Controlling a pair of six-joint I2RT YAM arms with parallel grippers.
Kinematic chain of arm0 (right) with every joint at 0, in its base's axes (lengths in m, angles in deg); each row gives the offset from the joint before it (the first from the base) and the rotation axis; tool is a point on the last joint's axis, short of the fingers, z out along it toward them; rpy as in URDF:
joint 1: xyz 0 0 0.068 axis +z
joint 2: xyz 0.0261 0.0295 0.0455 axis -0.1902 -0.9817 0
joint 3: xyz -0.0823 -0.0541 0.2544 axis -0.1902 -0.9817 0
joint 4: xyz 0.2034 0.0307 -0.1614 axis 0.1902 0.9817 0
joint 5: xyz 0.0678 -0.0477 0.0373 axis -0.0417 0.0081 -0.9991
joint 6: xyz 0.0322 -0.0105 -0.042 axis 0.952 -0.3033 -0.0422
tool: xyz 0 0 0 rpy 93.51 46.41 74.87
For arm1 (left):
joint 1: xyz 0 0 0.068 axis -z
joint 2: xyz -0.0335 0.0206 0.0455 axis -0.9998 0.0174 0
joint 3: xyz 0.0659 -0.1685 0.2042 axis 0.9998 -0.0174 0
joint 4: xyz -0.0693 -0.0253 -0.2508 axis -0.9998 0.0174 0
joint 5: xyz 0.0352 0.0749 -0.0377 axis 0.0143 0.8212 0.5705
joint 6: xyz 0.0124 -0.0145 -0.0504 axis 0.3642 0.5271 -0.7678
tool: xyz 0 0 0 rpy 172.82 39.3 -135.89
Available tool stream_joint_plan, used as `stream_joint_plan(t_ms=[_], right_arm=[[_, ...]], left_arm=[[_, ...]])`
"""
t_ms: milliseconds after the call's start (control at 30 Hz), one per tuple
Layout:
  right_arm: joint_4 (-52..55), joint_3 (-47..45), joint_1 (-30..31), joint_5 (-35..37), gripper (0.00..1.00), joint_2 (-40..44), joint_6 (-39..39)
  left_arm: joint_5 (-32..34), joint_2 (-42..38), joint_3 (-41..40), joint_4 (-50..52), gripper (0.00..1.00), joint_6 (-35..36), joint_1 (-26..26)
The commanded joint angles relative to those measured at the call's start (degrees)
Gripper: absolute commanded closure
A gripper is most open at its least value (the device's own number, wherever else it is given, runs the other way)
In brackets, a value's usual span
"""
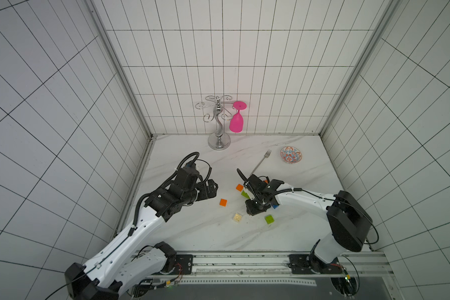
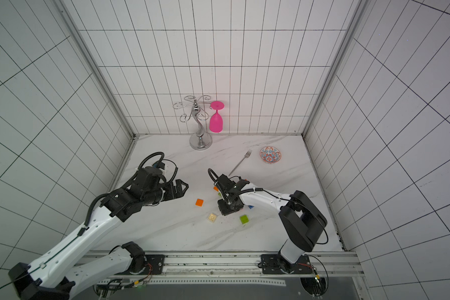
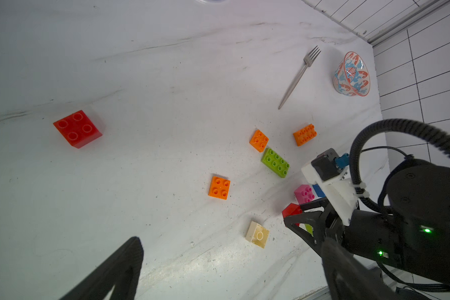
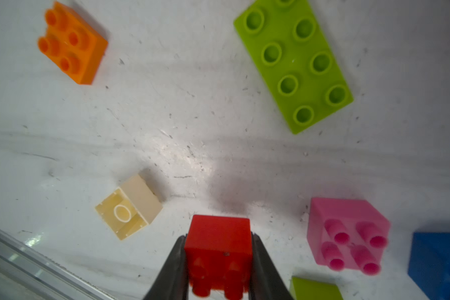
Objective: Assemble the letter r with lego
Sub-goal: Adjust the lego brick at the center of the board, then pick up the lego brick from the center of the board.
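Ten lego bricks show on the marble table [image 1: 187, 233]. Nearest lie one cream brick [image 1: 237, 217] and one square lime brick [image 1: 269, 219]. Next, the right gripper [image 4: 218, 241] is clenched on one red brick [image 4: 220, 228], beside one pink brick [image 4: 346, 233] and one blue brick [image 4: 437, 259]. Farther: a near orange square [image 1: 223, 202] and a far orange square [image 1: 239, 187], one long lime brick [image 3: 275, 162], one long orange brick [image 3: 305, 134], and a second red brick [image 3: 77, 128] apart, the left gripper [image 1: 213, 191] released. Beyond: one fork [image 1: 260, 162], one patterned bowl [image 1: 291, 155], its painted inside in full view, one stand [image 1: 218, 141] hanging one pink glass [image 1: 236, 123].
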State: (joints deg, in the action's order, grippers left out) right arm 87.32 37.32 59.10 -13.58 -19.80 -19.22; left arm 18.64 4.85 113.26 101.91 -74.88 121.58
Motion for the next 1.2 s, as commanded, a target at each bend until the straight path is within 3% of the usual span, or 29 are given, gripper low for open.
stream_joint_plan(t_ms=[0,100,167,300,433,600,667,833,1000,1167], right_arm=[[3.8,2.8,1.2,4.3,0.82,-1.5,2.1],[3.7,2.8,1.3,4.3,0.73,-2.2,1.9],[3.8,2.7,1.4,4.8,0.57,-1.9,1.7],[4.3,2.5,1.5,6.2,0.47,0.6,0.2],[2.3,0.9,1.4,4.7,0.45,6.1,-1.0],[-8.9,-6.4,-1.1,-2.6,0.43,16.4,-1.0],[-12.2,-8.4,-1.5,-3.8,0.41,18.3,-2.9],[-7.7,-6.2,-0.1,-1.3,0.42,15.0,-6.9],[-8.3,-8.3,-0.8,0.3,0.42,17.1,-4.6],[-7.5,-12.0,-4.8,1.8,0.44,23.2,-0.7]], left_arm=[[1.9,-0.2,-0.7,0.8,0.02,0.7,0.1],[1.9,-0.2,-1.1,0.7,0.02,0.6,0.0],[1.8,-0.1,-1.3,0.7,0.02,0.5,0.1],[0.8,0.2,-2.2,-0.5,0.02,0.4,0.1],[0.4,1.8,-3.2,-1.4,0.04,0.7,1.3],[6.5,8.0,-3.3,-1.1,0.10,-1.4,11.3],[7.0,9.8,-4.2,-2.4,0.12,-3.4,13.1],[2.2,9.8,-8.7,-10.8,0.14,-5.4,13.7],[5.0,16.0,-7.6,-12.5,0.24,-5.4,20.7],[7.7,26.1,-3.9,-13.4,0.25,-5.9,27.3]])
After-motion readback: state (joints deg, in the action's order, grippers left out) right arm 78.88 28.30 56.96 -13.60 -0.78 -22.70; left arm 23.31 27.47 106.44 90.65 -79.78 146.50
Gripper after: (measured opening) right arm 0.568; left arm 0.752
